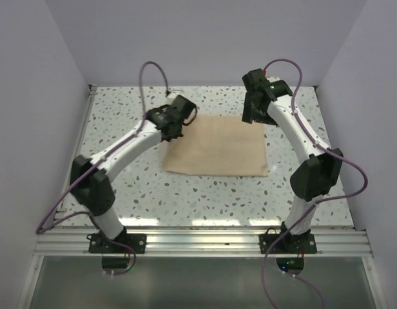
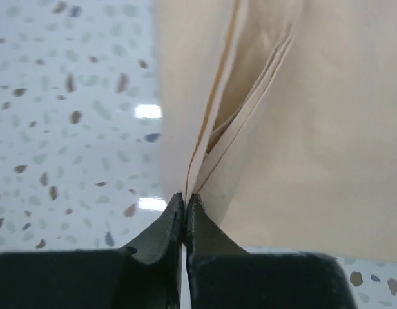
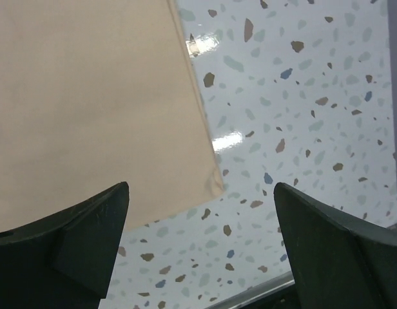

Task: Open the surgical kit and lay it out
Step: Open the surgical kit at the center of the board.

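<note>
From above and behind my bases, the cloth wrap [image 1: 214, 147] lies flat and folded shut in the middle of the speckled surface [image 1: 121, 193], and whatever it holds is hidden. My left hand [image 1: 174, 132] sits at its far left corner and my right hand [image 1: 252, 116] is over its far right corner, so each arm has its own corner and the cloth spreads from both toward my bases. At my left wrist, the left hand [image 2: 185, 201] is pinched shut on the cloth wrap [image 2: 327, 129]. Layered edges run straight away from the fingertips, with the body of the cloth to the right and bare surface [image 2: 69, 116] to the left. I judge the flap should peel outward, over that bare side. At my right wrist, the right hand [image 3: 200, 190] is spread wide and holds nothing. The corner of the cloth wrap [image 3: 89, 96] lies below, between the fingers, with cloth to the left and surface [image 3: 301, 96] to the right.
</note>
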`<control>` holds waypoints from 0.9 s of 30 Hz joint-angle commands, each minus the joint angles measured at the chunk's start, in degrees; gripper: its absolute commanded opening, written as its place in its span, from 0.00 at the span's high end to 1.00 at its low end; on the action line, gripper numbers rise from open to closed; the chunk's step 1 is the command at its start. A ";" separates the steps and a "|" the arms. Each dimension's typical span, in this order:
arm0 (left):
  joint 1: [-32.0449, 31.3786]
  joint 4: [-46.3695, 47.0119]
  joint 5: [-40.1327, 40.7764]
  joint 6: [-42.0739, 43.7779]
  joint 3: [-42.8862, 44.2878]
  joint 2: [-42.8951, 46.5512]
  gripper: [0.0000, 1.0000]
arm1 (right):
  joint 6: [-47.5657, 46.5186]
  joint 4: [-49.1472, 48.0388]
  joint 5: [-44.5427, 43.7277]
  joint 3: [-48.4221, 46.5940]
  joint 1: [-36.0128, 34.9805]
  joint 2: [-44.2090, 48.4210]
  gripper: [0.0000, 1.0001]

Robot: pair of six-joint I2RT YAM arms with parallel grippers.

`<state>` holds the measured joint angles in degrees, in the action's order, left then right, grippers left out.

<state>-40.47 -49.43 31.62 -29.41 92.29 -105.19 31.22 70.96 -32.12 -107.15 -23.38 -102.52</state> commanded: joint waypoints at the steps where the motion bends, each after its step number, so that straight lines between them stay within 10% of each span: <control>1: 9.16 -2.60 7.31 -4.16 -6.11 18.58 1.00 | -2.83 -5.55 9.34 -6.38 4.20 -4.96 0.02; 2: 12.57 -2.17 8.36 -4.17 -8.59 21.31 1.00 | -3.79 -6.18 12.23 -7.62 4.65 -7.58 0.02; 4: 14.62 -1.46 10.82 -4.25 -15.95 28.52 0.69 | -4.76 -7.76 14.18 -11.39 6.05 -10.58 0.01; 5: 15.67 -0.94 11.18 -4.43 -18.26 30.37 0.17 | -5.12 -7.94 14.89 -12.72 6.50 -11.90 0.02; 6: 16.03 -1.02 10.93 -4.78 -20.29 33.35 0.01 | -5.12 -8.03 15.68 -14.12 7.02 -15.13 0.02; 27: 16.39 -16.13 -0.50 -21.39 -37.44 46.65 0.00 | -0.02 -14.88 21.57 -34.26 16.70 -43.28 0.32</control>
<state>-23.81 -62.33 31.79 -47.35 56.18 -59.72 30.06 57.91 -12.16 -138.65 -6.20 -144.97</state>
